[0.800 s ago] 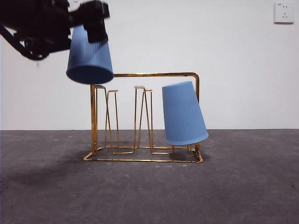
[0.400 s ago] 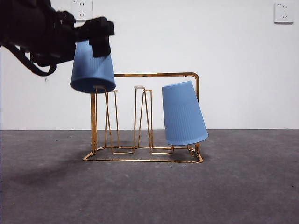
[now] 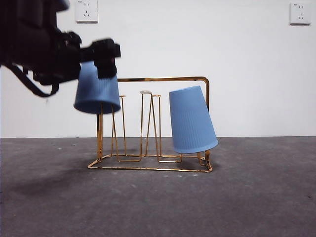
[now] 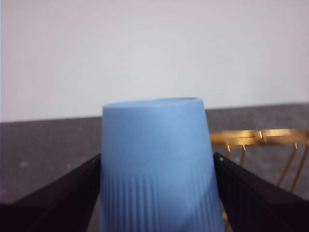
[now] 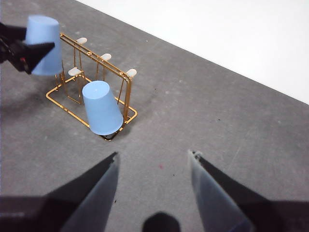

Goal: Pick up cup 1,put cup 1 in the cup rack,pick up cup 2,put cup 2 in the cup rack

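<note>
Cup in hand point(image 3: 97, 94): blue, ribbed, upside down, clamped between the jaws of my left gripper point(image 3: 98, 58) near its closed base. Its open rim hangs over the end peg of the rack, the peg running up into the mouth; I cannot tell whether the cup touches the peg.

Second cup point(image 3: 192, 121): blue, same kind, upside down on the rack at the opposite end, tilted, its rim low near the wire base.

Cup rack point(image 3: 163, 79): gold wire, arched frame, flat base on the table point(image 3: 158, 202), thin upright pegs with white tips. The middle pegs stand bare between the two cups.

My right gripper point(image 5: 153, 166): jaws spread apart, holding nothing, well apart from the rack and above the grey table surface.

Surroundings: white wall point(image 3: 247, 59) behind the table, with two wall sockets, one point(image 3: 87, 11) above my left arm, one point(image 3: 299, 13) at the far upper corner.
</note>
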Available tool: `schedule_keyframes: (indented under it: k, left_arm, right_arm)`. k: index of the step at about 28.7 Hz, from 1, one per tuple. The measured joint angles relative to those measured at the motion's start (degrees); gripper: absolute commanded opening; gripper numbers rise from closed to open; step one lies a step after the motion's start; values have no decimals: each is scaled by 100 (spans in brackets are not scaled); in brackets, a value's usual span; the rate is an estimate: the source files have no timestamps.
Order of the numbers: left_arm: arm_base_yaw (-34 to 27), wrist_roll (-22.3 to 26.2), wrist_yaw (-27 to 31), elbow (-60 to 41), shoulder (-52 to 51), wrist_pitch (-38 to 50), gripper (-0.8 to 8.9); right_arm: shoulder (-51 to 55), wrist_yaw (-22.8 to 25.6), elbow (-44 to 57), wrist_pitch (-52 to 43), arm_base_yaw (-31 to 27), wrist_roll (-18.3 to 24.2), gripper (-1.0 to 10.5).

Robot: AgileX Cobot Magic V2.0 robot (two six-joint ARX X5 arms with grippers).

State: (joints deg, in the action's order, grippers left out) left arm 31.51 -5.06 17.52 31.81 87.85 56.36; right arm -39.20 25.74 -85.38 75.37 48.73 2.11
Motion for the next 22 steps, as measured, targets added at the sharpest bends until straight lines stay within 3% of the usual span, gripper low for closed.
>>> schedule_keyframes:
  k: [12,22]
  left_arm:
    - [-13,-313,-9,0,778,-164,-7]
    - [247,-463,-192,11,610,140,-6]
  right_arm:
    - [0,0,0,2,0,0,247]
    - [0,2,0,2,0,0,247]
